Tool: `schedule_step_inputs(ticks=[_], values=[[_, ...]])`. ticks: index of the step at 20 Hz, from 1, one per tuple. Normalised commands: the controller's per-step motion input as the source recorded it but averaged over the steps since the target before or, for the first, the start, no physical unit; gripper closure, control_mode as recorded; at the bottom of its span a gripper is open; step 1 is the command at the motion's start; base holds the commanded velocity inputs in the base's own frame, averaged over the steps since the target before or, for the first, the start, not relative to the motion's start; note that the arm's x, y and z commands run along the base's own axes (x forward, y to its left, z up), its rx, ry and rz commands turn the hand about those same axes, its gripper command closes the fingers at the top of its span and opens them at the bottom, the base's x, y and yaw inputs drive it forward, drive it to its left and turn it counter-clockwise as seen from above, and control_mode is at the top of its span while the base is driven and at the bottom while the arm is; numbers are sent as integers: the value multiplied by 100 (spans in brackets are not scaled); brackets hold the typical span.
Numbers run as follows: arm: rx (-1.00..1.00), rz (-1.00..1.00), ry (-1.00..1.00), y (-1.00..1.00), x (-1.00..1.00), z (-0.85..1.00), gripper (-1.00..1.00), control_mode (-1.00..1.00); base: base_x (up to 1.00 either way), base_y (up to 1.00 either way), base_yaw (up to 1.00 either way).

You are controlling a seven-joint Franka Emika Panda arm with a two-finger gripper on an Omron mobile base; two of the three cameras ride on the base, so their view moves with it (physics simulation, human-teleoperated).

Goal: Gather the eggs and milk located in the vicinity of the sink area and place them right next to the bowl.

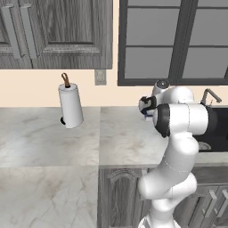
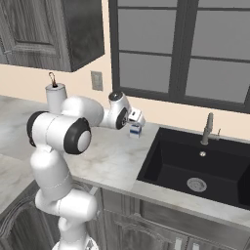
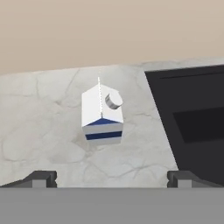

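The milk point(image 3: 102, 116) is a small white gable-top carton with blue bands, upright on the marble counter just left of the black sink point(image 3: 192, 118). In the hand view my gripper point(image 3: 111, 179) is open, its two dark tips spread wide, with the carton ahead and between their lines but apart from them. From the right base view the gripper point(image 2: 137, 121) hovers just above the milk point(image 2: 135, 132), near the back wall. In the left base view the gripper point(image 1: 145, 105) sits behind my arm's elbow. The eggs and the bowl are out of view.
A tall white paper-towel roll point(image 1: 70, 106) stands on the counter far to the left. The sink point(image 2: 195, 166) has a slim metal faucet point(image 2: 208, 128) behind it and a round drain. Dark wall cabinets hang above, and a window is behind the sink.
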Motion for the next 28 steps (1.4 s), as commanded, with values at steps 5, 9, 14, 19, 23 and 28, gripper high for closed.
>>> schedule_step_inputs(ticks=[5, 9, 14, 19, 23, 28], values=[[0, 0, 0, -2, 17, -11, -100, -100, 0, 0, 0], [0, 0, 0, 0, 24, -12, -100, -100, 0, 0, 0], [0, 0, 0, 0, 26, -20, -100, -100, 0, 0, 0], [0, 0, 0, 0, 30, -21, -100, -100, 0, 0, 0], [0, 0, 0, -5, 31, -21, -100, -100, 0, 0, 0], [0, 0, 0, -9, 25, -20, -100, -100, 0, 0, 0]])
